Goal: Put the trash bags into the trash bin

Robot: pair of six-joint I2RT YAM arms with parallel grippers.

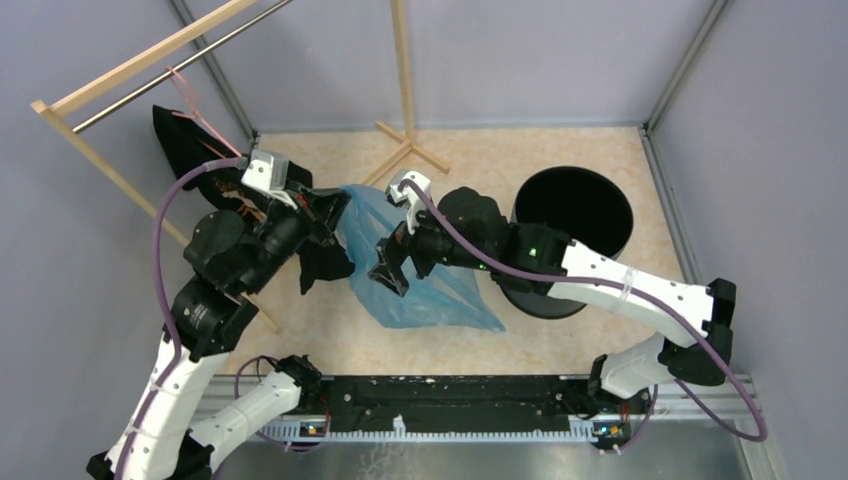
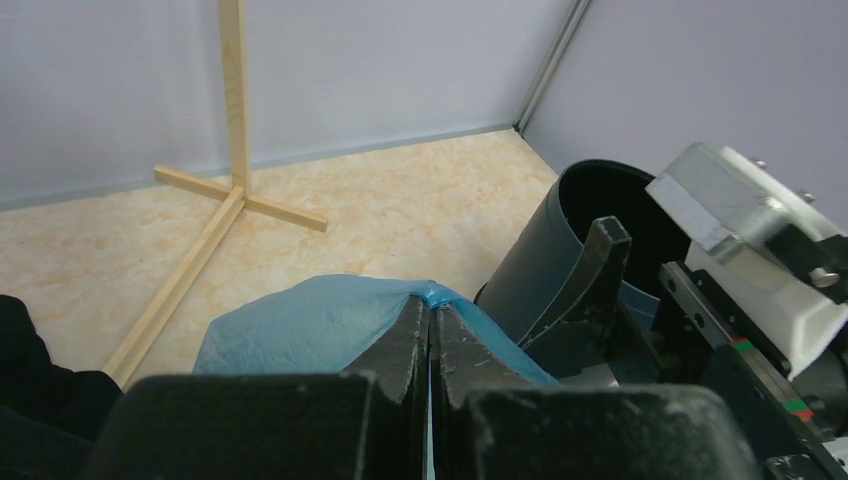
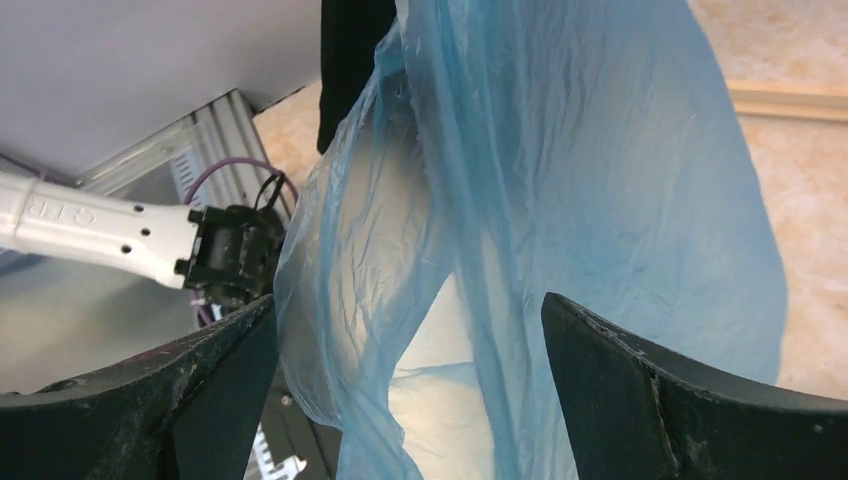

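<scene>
The trash bag [image 1: 440, 298] is thin, light-blue film hanging in the middle of the floor. My left gripper [image 1: 335, 207] is shut on its top edge; in the left wrist view the film [image 2: 300, 325] bunches over the closed fingertips of the left gripper [image 2: 431, 312]. My right gripper [image 1: 388, 268] stands open against the bag's side. In the right wrist view the bag [image 3: 560, 180] hangs between the wide-apart fingers [image 3: 640, 390] of the right gripper [image 3: 410, 330], which are not pressing it. The trash bin [image 1: 620, 205], a tall dark cylinder, stands upright to the right, also seen behind the bag [image 2: 545, 250].
A wooden clothes rack [image 1: 130, 60] with a black garment [image 1: 185, 140] stands at the left, its foot cross [image 1: 405, 150] at the back centre. Black cloth [image 1: 322, 265] hangs by the left gripper. Grey walls enclose the floor.
</scene>
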